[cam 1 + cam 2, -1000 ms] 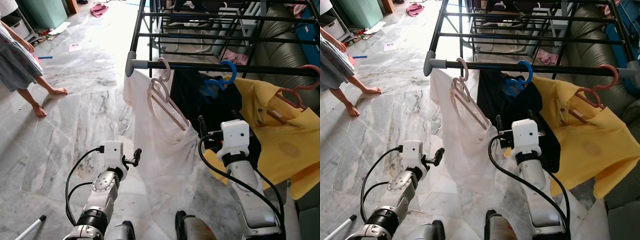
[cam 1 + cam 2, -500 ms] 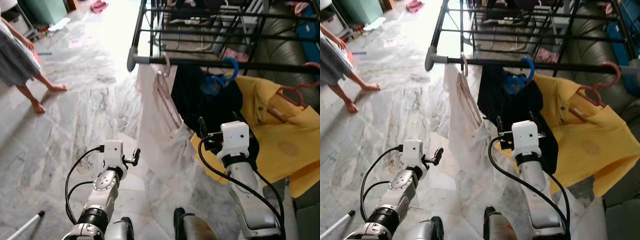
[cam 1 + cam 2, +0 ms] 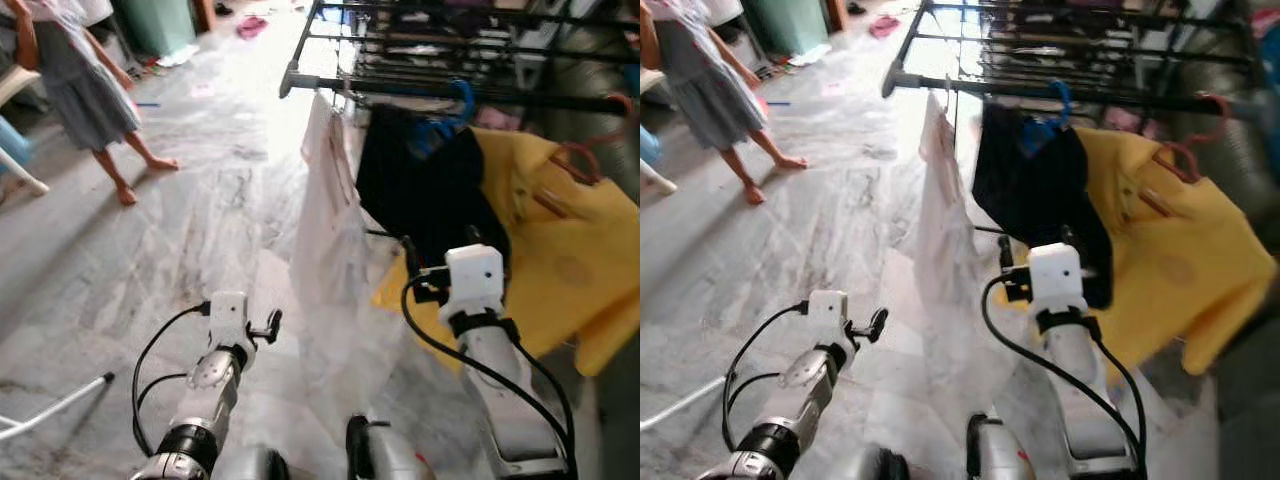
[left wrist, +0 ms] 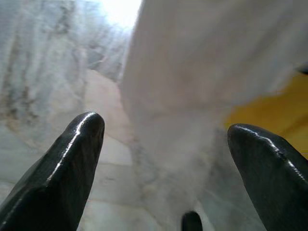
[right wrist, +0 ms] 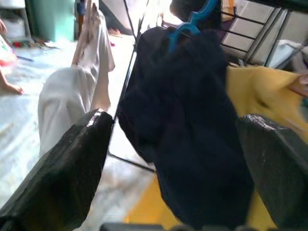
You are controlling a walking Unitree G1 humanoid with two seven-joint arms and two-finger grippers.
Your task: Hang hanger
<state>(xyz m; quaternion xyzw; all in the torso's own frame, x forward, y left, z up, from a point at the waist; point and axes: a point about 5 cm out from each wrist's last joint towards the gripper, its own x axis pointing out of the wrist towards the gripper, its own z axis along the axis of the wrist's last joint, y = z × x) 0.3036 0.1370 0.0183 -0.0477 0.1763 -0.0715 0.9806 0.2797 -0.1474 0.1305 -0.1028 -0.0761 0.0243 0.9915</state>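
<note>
Left eye view: a black rack (image 3: pixel 470 95) carries three garments on its front rail. A white shirt (image 3: pixel 330 230) hangs at the rail's left end on a pale hanger (image 3: pixel 345 100); beside it hangs a black garment (image 3: pixel 425 200) on a blue hanger (image 3: pixel 450 110), then a yellow shirt (image 3: pixel 570 260) on a reddish hanger (image 3: pixel 585 165). The left gripper (image 3: pixel 270 322) is low over the marble floor (image 3: pixel 180 240), apart from the white shirt. The right gripper (image 3: pixel 410 255) is raised before the black garment. A person (image 3: pixel 80 90) stands barefoot at far left.

Right eye view: same scene; a white rod (image 3: pixel 680 405) lies on the floor at lower left.

Left wrist view: the left gripper's fingers (image 4: pixel 62 173) are spread wide, grasping nothing; the white shirt lies ahead between them.

Right wrist view: the right gripper's fingers (image 5: pixel 67 168) are likewise spread and empty, framing the black garment, with the white shirt to one side and yellow cloth to the other.
</note>
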